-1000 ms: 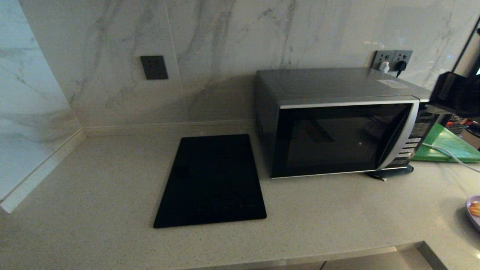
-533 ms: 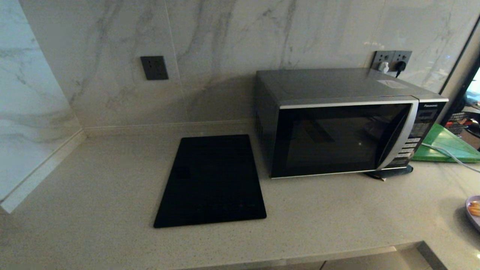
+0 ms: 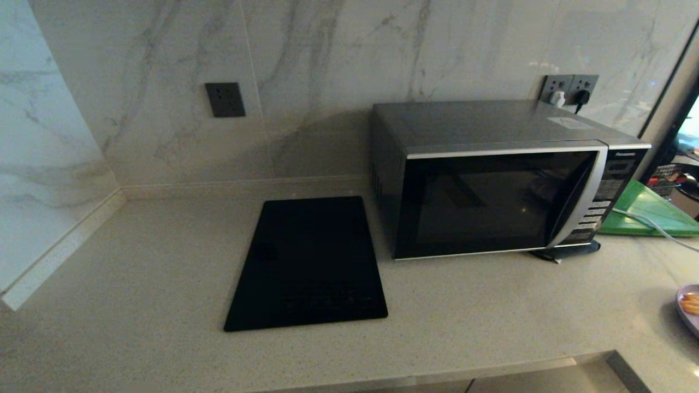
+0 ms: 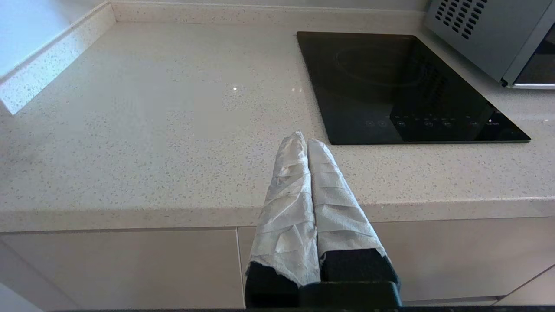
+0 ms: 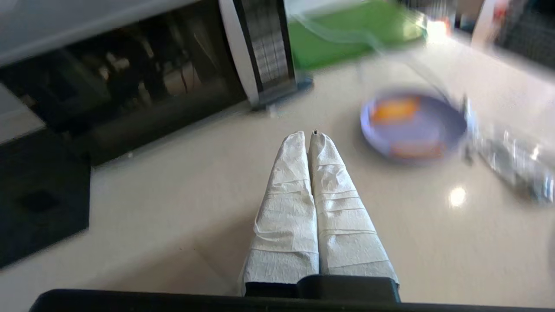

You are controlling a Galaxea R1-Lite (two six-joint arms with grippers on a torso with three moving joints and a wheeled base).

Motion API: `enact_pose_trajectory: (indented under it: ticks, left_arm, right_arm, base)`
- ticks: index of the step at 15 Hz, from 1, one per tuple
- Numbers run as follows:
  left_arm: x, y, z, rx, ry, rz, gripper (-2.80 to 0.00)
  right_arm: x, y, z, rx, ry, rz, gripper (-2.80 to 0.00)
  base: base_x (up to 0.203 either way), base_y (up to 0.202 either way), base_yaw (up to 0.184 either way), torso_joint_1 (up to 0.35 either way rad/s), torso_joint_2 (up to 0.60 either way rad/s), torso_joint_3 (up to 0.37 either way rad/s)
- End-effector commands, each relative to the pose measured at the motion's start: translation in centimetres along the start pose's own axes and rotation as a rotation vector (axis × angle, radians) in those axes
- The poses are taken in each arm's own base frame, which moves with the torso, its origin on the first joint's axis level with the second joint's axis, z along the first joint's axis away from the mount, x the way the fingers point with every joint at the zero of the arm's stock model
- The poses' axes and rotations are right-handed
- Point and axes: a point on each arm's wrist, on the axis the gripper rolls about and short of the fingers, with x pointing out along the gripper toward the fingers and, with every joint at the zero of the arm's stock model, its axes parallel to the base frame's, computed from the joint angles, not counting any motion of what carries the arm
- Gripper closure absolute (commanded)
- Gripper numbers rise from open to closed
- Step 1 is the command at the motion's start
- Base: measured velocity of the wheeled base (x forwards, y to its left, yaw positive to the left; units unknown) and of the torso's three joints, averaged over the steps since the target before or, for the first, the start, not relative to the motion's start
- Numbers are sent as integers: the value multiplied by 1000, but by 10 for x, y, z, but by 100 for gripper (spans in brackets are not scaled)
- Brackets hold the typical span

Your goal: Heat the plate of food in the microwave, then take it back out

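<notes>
On the counter [image 3: 491, 305], the plate of food [image 5: 412, 125] holds orange pieces.

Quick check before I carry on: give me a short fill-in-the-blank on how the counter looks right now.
1. The microwave door is ____.
2. The plate of food sits on the ____, not inside the oven.
3. The flat board beside the button panel is coloured ____.
4. The right end effector is shut and holds ____.

Missing words: closed; counter; green; nothing
</notes>
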Motion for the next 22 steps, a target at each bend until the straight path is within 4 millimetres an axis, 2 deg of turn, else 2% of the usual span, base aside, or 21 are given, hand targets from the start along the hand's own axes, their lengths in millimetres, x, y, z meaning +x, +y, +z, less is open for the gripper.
enact_pose_trajectory:
  ticks: [1,3,5,9,13,15,17,22]
  left_arm:
    - [0,0,0,-1,0,0,0]
    - [0,0,0,-1,0,2,0]
    - [0,0,0,-2,1,2,0]
    - [0,0,0,-2,1,2,0]
    - [0,0,0,-2,0,2,0]
    - [0,0,0,-2,0,2,0]
    - [0,0,0,-2,0,2,0]
    - [0,0,0,-2,1,2,0]
  right_arm:
    - [-31,-19,-28,68,-25,20,0]
    - [-47,-33,-51,67,-58,86,0]
    - [-51,-41,-76,27,-52,115,0]
    - [-14,-35,-105,6,90,93,0]
    - [41,-26,-150,-53,99,92,0]
    - [57,-24,-167,-92,65,104,0]
    - [63,-21,-169,-132,-5,192,0]
    - [70,-17,-179,-204,-47,336,0]
  base:
    - [0,0,0,0,0,0]
    - [0,0,0,0,0,0]
    - [0,0,0,0,0,0]
    - [0,0,0,0,0,0]
    - [0,0,0,0,0,0]
    - [0,0,0,0,0,0]
    - [0,0,0,0,0,0]
    - [0,0,0,0,0,0]
